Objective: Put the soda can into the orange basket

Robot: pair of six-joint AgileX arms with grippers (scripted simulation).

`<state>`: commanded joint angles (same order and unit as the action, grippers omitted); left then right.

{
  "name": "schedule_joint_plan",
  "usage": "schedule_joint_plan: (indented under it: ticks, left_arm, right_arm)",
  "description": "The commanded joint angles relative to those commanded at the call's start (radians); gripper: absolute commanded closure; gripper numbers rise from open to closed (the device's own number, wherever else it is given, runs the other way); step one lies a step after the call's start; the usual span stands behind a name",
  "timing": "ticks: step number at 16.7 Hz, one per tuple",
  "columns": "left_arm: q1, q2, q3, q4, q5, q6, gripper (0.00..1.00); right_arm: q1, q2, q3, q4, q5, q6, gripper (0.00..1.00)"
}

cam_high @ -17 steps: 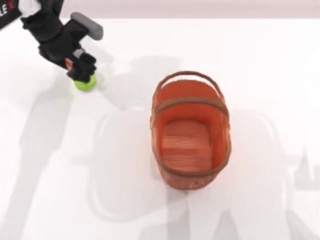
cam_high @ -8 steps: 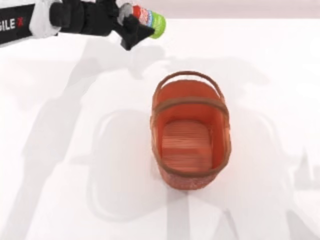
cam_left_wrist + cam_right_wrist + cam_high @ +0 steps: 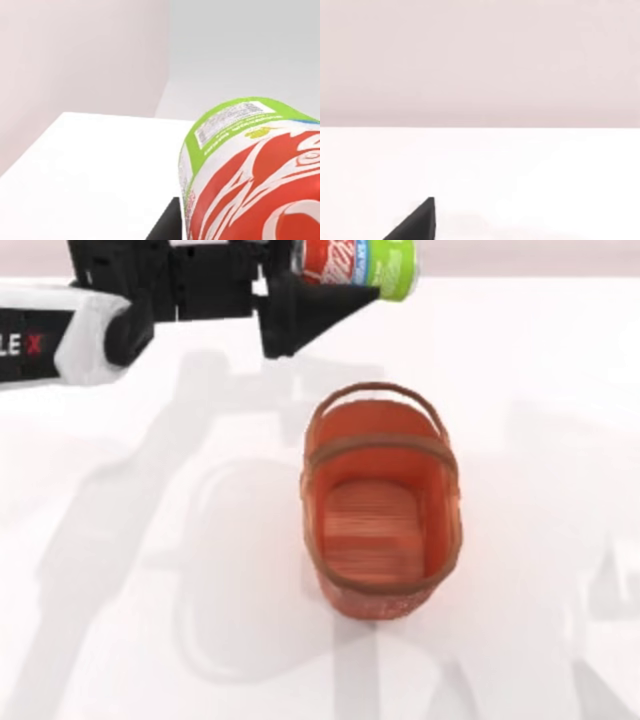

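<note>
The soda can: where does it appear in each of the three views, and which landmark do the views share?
Top view: the soda can lies sideways at the upper edge, held in the left gripper, beyond the orange basket.
Left wrist view: it fills the lower right corner, green end farthest from the camera.
Right wrist view: not in it.
Shared landmark: the white table, seen in all three views.

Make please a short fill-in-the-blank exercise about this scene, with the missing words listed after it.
1. The soda can is held by the ____ gripper.
2. The can is carried lying on its ____, not upright.
3. The floor of the orange basket holds ____ so far.
4. In the top view the can is above the basket's ____ end.

Missing words: left; side; nothing; far
</note>
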<state>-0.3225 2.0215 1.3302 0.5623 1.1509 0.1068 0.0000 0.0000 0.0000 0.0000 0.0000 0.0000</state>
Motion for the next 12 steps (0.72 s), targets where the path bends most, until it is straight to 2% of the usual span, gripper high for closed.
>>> schedule_joint_plan:
  ticks: [2,4,12]
  left_arm:
    - [-0.011,-0.033,-0.061,0.085,0.063,-0.039,1.00]
    - [-0.018,-0.050,-0.094,0.128,0.096,-0.059,1.00]
    - [-0.012,-0.013,-0.108,0.173,0.103,-0.061,1.00]
  right_arm:
    - [0.000,0.000,0.000,0.000,0.000,0.000,0.00]
    - [0.000,0.000,0.000,0.000,0.000,0.000,0.00]
    - [0.000,0.000,0.000,0.000,0.000,0.000,0.00]
